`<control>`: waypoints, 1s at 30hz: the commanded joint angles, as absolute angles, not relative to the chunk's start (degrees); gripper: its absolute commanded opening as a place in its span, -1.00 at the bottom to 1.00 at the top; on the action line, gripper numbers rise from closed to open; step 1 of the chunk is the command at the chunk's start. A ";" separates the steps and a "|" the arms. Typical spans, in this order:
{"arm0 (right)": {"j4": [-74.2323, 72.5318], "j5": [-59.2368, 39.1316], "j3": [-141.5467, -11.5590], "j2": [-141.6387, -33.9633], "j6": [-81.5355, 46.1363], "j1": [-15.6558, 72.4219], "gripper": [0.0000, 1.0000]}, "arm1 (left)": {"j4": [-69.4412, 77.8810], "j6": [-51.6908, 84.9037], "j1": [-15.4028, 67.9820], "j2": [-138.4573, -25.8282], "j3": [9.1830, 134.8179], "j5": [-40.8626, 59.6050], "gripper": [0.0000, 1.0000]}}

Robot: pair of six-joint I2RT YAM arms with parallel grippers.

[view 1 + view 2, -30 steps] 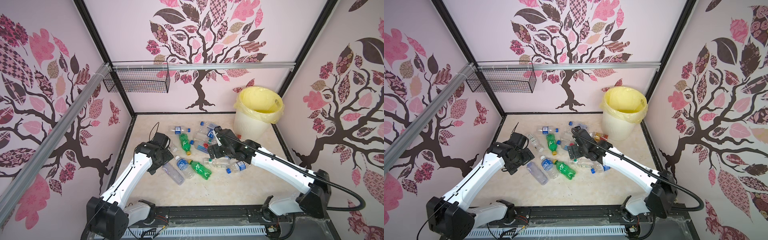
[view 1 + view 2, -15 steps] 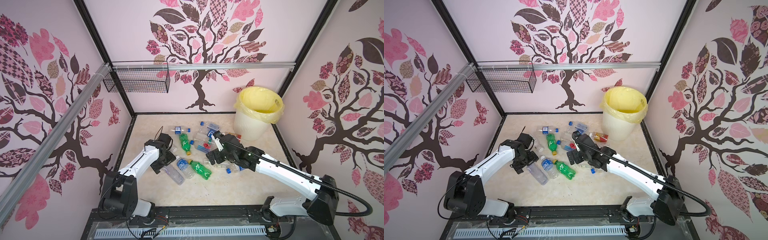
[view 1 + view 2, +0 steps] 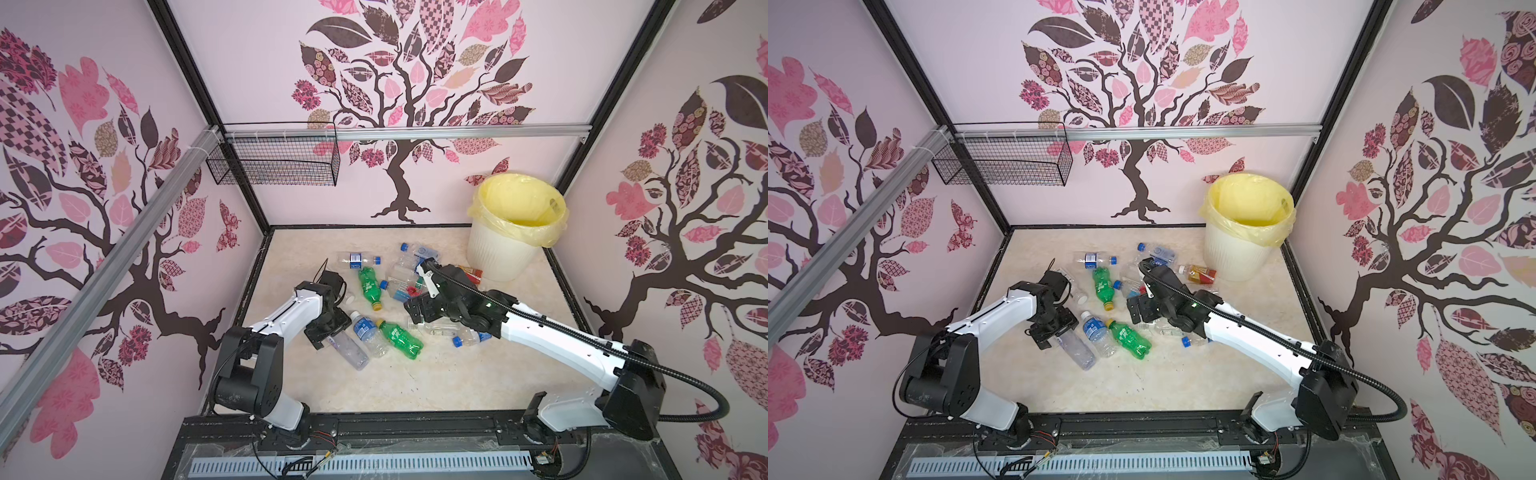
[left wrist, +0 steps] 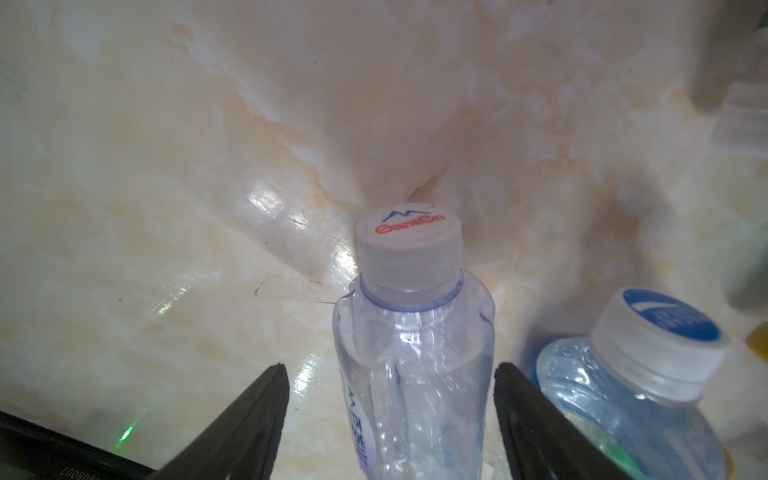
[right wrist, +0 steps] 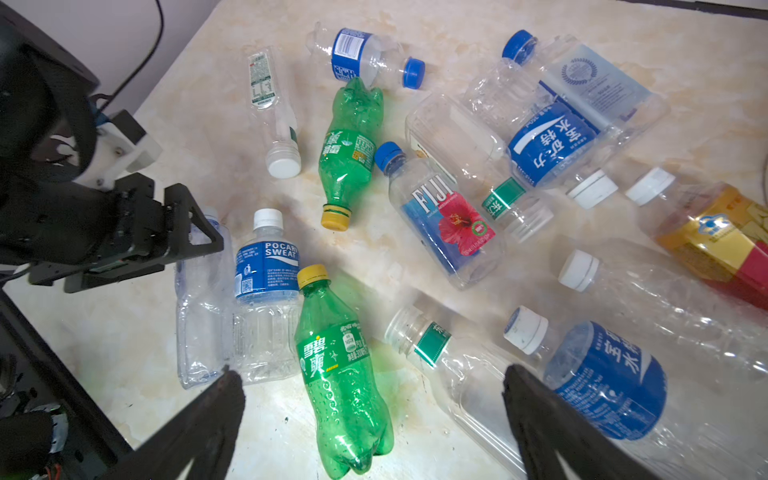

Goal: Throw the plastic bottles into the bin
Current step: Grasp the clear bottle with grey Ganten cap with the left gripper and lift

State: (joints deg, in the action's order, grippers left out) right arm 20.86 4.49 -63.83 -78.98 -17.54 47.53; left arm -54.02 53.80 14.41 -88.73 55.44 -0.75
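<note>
Several plastic bottles lie scattered on the marble floor. My left gripper (image 4: 390, 370) is low over a clear bottle with a white cap (image 4: 409, 249), its jaws open astride the body with a gap showing on one side. In both top views it (image 3: 328, 332) sits at the neck end of that clear bottle (image 3: 349, 351). My right gripper (image 5: 372, 372) hangs open above a green bottle (image 5: 340, 374) and a clear one (image 5: 457, 374), holding nothing. The bin (image 3: 498, 253), white with a yellow bag, stands at the back right.
A blue-labelled bottle (image 5: 266, 291) lies right beside the straddled one. A second green bottle (image 3: 370, 284) and a red-gold one (image 3: 1200, 274) lie further back in the pile. A black wire basket (image 3: 274, 166) hangs on the back wall at left.
My left gripper has dropped onto the clear bottle and its jaws have narrowed round it. My right gripper has barely moved over the middle of the pile, still open.
</note>
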 commanded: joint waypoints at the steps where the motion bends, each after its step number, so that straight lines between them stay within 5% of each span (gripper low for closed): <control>1: 20.79 3.31 -64.72 -77.37 -16.19 47.85 0.99 | -53.10 52.85 13.76 -90.12 54.88 -1.01 0.50; 17: 32.30 5.26 -78.10 -83.39 -14.51 47.77 0.99 | -54.85 49.11 12.53 -92.86 60.12 -1.97 -0.21; 30: 37.89 -3.78 -87.44 -85.21 -18.81 46.79 0.99 | -56.67 48.12 13.17 -84.21 74.89 1.84 -0.22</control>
State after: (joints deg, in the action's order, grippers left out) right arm 35.88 0.82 -84.95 -85.60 -16.67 47.33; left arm -56.47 48.88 12.84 -86.61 72.40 -0.34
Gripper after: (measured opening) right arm 0.995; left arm 0.486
